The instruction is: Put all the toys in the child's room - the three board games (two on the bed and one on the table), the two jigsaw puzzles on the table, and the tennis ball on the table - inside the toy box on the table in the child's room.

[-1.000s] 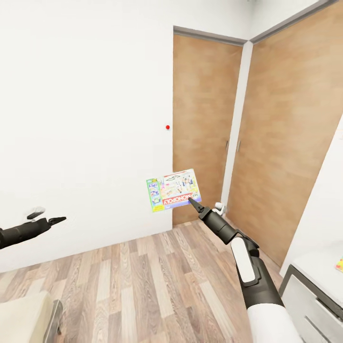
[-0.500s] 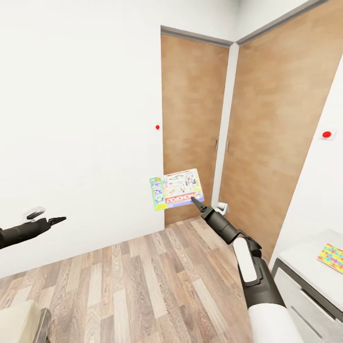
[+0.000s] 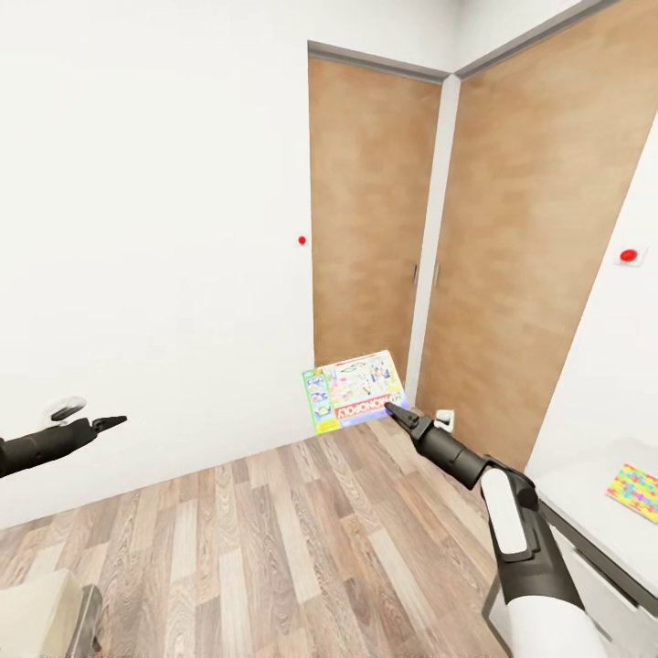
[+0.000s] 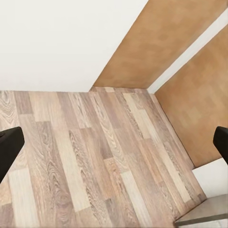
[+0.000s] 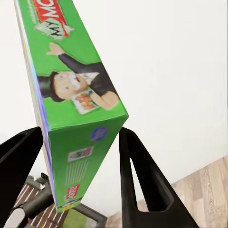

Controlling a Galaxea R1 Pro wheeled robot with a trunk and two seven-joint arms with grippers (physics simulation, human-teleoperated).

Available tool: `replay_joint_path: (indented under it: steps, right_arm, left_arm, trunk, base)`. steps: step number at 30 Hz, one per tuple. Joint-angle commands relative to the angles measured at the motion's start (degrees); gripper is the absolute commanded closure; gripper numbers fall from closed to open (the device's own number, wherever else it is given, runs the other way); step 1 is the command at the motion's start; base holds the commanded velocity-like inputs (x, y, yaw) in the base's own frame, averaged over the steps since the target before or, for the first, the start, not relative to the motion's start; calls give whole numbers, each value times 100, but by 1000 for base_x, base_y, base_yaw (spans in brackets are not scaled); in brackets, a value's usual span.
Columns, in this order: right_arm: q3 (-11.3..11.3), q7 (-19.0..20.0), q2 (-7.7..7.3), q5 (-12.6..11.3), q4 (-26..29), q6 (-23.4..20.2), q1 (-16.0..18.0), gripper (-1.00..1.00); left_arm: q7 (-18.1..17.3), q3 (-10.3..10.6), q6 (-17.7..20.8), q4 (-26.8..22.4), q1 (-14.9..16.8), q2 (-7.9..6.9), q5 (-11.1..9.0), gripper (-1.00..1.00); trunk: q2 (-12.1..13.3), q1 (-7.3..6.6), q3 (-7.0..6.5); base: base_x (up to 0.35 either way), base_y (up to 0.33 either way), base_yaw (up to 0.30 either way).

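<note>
Above the wood floor (image 3: 274, 530), right pincer (image 3: 395, 411) clamped on Monopoly box (image 3: 355, 390); left pincer (image 3: 110, 422) wide apart, empty.

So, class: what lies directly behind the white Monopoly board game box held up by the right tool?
Behind the white Monopoly board game box: white wall and the brown wooden door's lower edge. The box covers the foot of the door.

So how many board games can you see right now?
1. The Monopoly board game is held in the air by the right gripper, in front of the wooden door. Others may be out of view; a jigsaw puzzle lies on the table.
</note>
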State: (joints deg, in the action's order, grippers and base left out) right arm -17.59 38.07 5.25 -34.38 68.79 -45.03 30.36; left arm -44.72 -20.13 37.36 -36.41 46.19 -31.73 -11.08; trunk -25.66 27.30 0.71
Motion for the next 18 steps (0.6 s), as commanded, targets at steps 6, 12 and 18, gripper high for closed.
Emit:
replay_joint_path:
  steps: [6, 12, 18]
  right_arm:
    - [5, 36, -3, -23, 31, -79, -106, 100]
    - [9, 264, -74, 1, 46, -108, -122, 100]
    - [3, 519, -85, 41, 47, -87, -126, 100]
  left_arm:
    - [-10, -12, 34, 3, 4, 0, -17, -100]
    - [-10, -2, 34, 3, 4, 0, -17, -100]
    - [-10, -45, 34, 3, 4, -6, -23, -100]
  trunk:
    - [234, -129, -45]
    - [274, -151, -10]
    - [274, -151, 2]
  base:
    - [0, 0, 0]
    - [0, 0, 28]
    - [0, 0, 6]
